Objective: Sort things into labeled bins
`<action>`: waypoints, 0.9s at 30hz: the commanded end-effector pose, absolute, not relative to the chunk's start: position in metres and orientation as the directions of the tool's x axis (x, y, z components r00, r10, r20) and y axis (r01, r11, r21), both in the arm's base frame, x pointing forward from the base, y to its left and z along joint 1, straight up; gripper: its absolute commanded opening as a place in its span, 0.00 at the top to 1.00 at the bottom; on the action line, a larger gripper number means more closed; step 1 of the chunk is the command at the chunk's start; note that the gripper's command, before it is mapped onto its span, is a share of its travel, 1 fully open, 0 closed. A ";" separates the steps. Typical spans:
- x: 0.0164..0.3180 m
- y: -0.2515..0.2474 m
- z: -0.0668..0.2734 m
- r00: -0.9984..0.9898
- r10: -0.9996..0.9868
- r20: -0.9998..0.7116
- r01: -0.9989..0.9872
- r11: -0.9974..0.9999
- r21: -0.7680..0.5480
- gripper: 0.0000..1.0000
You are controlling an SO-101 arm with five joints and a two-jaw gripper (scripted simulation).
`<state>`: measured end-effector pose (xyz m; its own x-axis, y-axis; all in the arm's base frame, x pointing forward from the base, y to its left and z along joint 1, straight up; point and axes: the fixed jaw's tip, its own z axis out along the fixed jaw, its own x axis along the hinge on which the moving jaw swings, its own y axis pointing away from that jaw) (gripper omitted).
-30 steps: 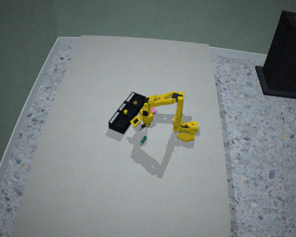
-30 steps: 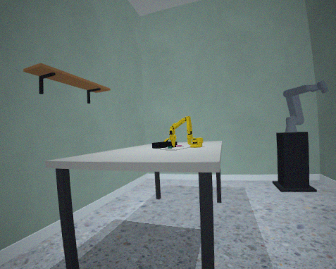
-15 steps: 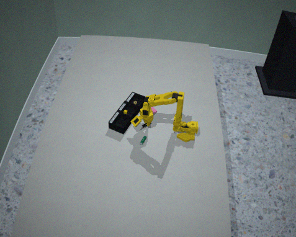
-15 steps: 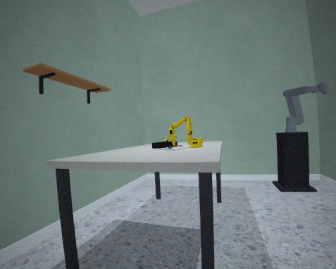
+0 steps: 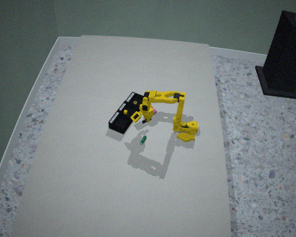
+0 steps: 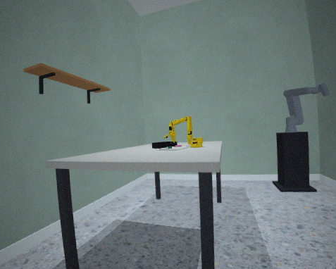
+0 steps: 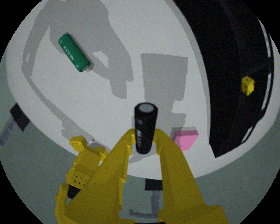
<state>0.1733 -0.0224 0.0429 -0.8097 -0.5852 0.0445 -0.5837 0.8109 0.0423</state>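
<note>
Nearby, green cylinder [image 7: 75, 52], pink block [image 7: 185, 140], black bins [image 5: 124, 112]

The bin labels [image 5: 120, 110] are too small to read from above. The pink thing [image 7: 185, 139] is partly hidden behind the gripper [image 7: 145, 141]; its kind is unclear.

Black cylinder [image 7: 145, 127] between yellow jaws
</note>
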 end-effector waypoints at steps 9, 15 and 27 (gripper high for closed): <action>0.183 -0.024 0.059 -0.814 -0.581 -0.011 -0.581 0.814 -0.011 1.00; 0.188 -0.024 0.061 -0.828 -0.561 -0.016 -0.561 0.828 -0.015 1.00; 0.209 -0.020 0.072 -0.883 -0.467 -0.041 -0.466 0.884 -0.029 1.00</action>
